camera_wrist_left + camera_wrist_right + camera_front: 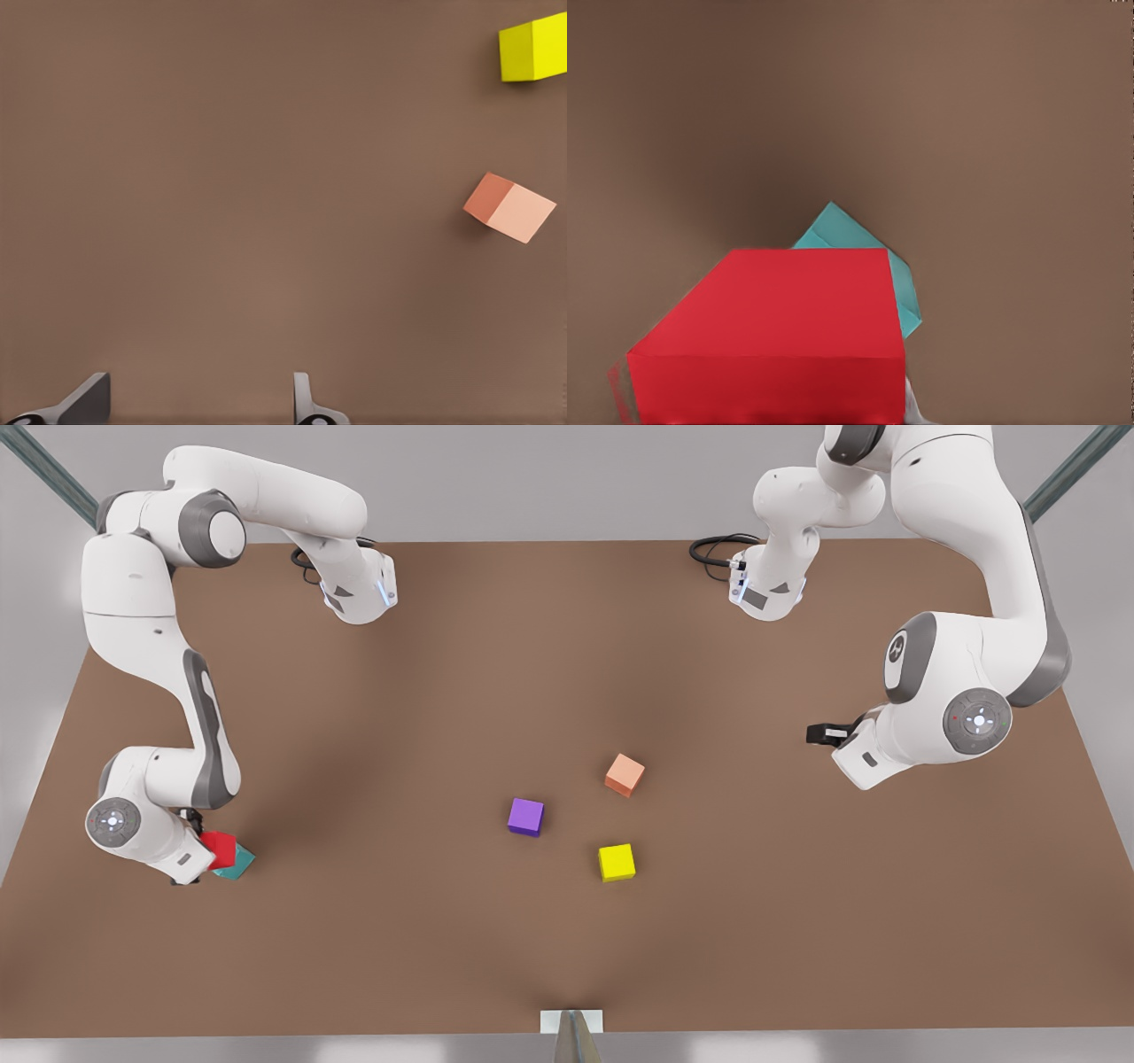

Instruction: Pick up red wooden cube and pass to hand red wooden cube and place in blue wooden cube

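The red wooden cube (218, 849) hangs at the front view's left with my right gripper (198, 840) shut on it. In the right wrist view the red wooden cube (771, 332) covers much of the blue wooden cube (859, 243), which sits tilted on the table just beyond it. The teal corner of the blue wooden cube (237, 864) pokes out beside the red one. The hand, my black left gripper (826, 733), waits open above bare table at the front view's right; its dark fingers (89, 400) hold nothing.
A purple cube (525, 817), a yellow cube (617, 862) and a pale salmon cube (625, 774) lie near the middle of the brown table (567, 646). The salmon cube (509, 207) and yellow cube (534, 49) lie off to the side of the left gripper.
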